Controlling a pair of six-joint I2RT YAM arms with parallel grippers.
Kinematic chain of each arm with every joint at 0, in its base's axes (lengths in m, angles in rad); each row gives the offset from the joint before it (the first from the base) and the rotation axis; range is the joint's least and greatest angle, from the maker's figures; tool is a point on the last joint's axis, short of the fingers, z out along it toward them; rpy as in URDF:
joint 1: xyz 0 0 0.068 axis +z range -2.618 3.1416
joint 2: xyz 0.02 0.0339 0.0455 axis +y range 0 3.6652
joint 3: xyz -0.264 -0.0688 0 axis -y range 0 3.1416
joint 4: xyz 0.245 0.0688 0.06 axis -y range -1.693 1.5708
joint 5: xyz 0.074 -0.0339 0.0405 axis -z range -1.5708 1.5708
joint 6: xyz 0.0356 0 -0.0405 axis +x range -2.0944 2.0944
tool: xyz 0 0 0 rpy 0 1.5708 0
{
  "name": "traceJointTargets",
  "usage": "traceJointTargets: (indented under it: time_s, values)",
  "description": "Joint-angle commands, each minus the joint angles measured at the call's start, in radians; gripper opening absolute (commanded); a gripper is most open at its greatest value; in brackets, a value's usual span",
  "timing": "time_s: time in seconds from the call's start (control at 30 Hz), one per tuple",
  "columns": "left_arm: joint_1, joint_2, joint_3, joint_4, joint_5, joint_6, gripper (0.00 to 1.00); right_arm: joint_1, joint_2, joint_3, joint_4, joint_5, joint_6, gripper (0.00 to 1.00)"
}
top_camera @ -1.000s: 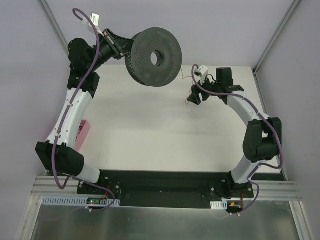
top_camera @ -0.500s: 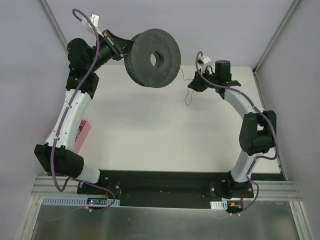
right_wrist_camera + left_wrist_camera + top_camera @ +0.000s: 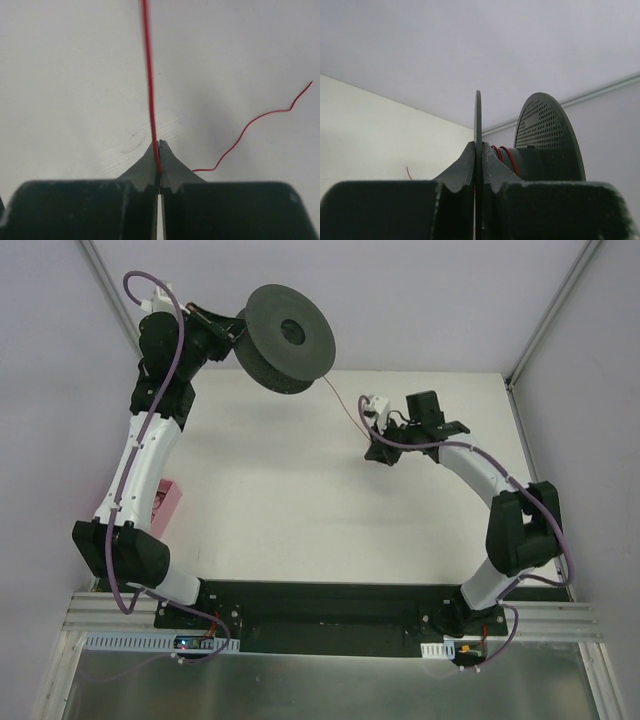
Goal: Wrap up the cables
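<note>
A black spool (image 3: 290, 338) with perforated flanges hangs high over the table's far left, and my left gripper (image 3: 232, 330) is shut on one flange. In the left wrist view the thin flange (image 3: 478, 115) stands edge-on between the jaws of the left gripper (image 3: 478, 145), with red turns of cable (image 3: 500, 152) on the hub behind. A thin red cable (image 3: 345, 410) runs taut from the spool down to my right gripper (image 3: 378, 453). The right gripper (image 3: 159, 145) is shut on that cable (image 3: 148, 75), low over the table. A loose tail (image 3: 250, 125) curls off to the right.
A pink object (image 3: 165, 505) lies at the left edge of the white table (image 3: 300, 530), partly under the left arm. Grey walls and metal frame posts (image 3: 550, 320) close in the back and sides.
The right gripper has shut on the red cable and moved left and nearer. The left arm has shifted the spool left and tilted it. The cable now runs straight between them.
</note>
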Motion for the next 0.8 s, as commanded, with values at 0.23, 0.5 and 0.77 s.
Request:
traceJointTargets:
  time_s: [0.23, 0.5, 0.77]
  values:
    - [0.010, 0.046, 0.055, -0.005, -0.184, -0.075, 0.00, 0.265, -0.299, -0.083, -0.279, 0.094, -0.513, 0.01]
    - [-0.041, 0.114, 0.098, -0.132, -0.254, 0.058, 0.00, 0.465, -0.356, 0.070, -0.448, 0.171, -0.801, 0.01]
    - [-0.177, 0.180, 0.140, -0.274, -0.382, 0.299, 0.00, 0.532, -0.322, 0.254, -0.495, 0.245, -1.028, 0.01]
